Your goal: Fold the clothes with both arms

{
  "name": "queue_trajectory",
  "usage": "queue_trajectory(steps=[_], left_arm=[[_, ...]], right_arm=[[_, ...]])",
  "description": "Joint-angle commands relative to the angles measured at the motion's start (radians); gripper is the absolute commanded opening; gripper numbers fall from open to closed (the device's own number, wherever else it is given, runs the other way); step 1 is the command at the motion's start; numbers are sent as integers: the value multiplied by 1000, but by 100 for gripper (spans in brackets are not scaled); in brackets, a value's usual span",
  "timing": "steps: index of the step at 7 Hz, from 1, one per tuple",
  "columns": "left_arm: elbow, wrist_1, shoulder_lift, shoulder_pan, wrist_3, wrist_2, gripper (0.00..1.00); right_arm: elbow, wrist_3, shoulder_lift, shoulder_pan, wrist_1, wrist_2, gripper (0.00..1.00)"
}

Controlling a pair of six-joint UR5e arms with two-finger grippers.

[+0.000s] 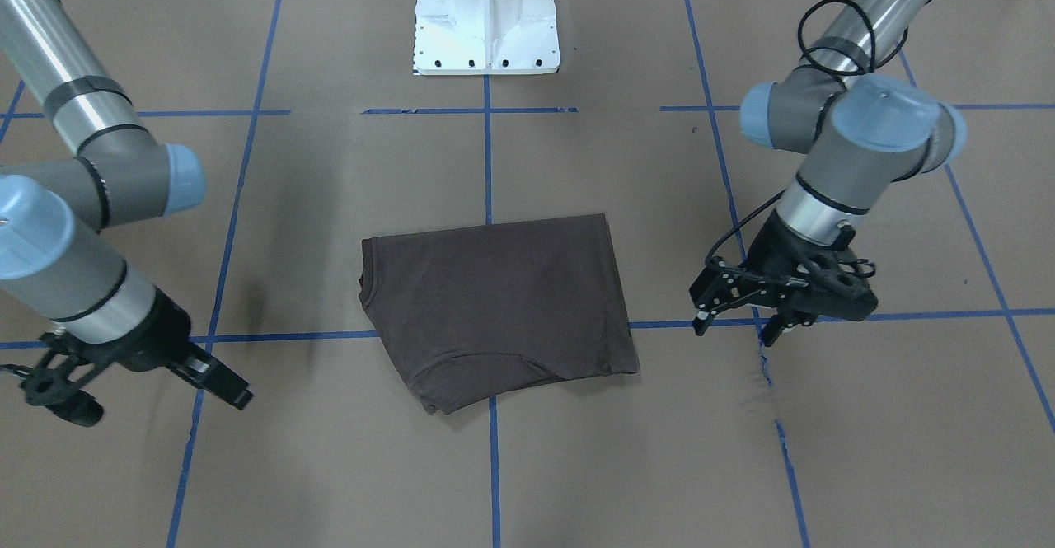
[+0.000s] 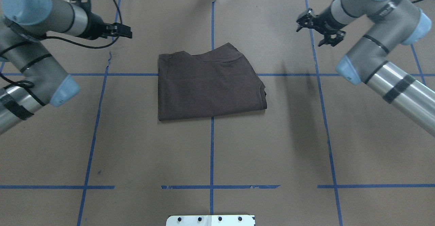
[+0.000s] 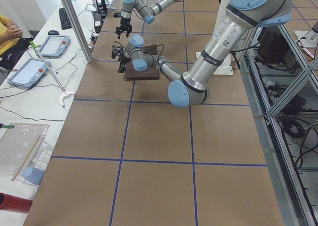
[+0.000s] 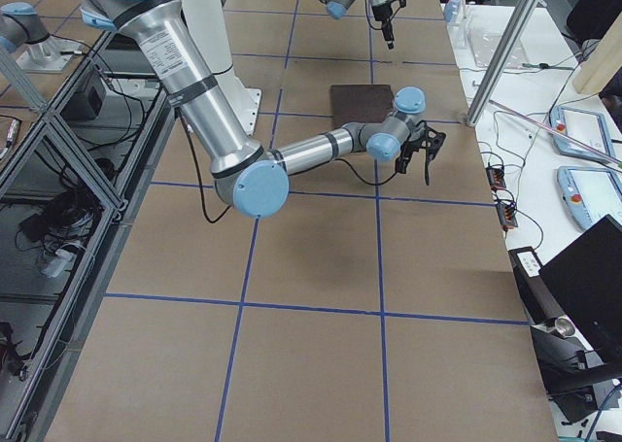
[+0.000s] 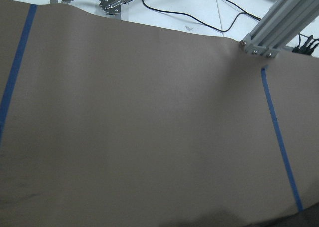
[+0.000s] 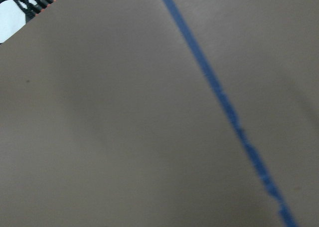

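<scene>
The clothes are one dark brown T-shirt [image 1: 494, 301] lying folded into a flat, rough rectangle in the middle of the brown table [image 2: 209, 83]. Its ribbed collar shows at one edge [image 1: 367, 272]. No gripper touches it. My left gripper [image 1: 733, 330] hovers a little off the shirt's side, open and empty; it also shows in the overhead view [image 2: 127, 32]. On the opposite side my right gripper [image 1: 235, 391] hangs open and empty too, apart from the shirt [image 2: 310, 32]. Both wrist views show mostly bare table paper and blue tape.
Blue tape lines [image 2: 212, 151] divide the brown paper table into squares. The white pedestal base [image 1: 486, 29] stands at the robot's edge. An aluminium post [image 3: 74, 22] and a side desk with tablets [image 3: 52, 44] run along the far edge, where a person's sleeve [image 3: 6, 35] shows.
</scene>
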Motion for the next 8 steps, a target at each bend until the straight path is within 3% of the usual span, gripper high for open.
queue_trajectory(steps=[1, 3, 4, 6, 8], left_arm=[[-35, -4, 184, -189, 355, -209, 100], [-106, -8, 400, -330, 589, -371, 100], [-190, -21, 522, -334, 676, -390, 100], [-197, 28, 538, -418, 726, -400, 100], [-194, 205, 537, -432, 804, -428, 100]], right_arm=[[174, -458, -251, 189, -151, 127, 100], [181, -963, -449, 367, -172, 180, 100], [188, -1098, -507, 418, -174, 181, 100], [184, -1136, -537, 416, -172, 183, 100], [196, -1217, -592, 440, -175, 209, 100]])
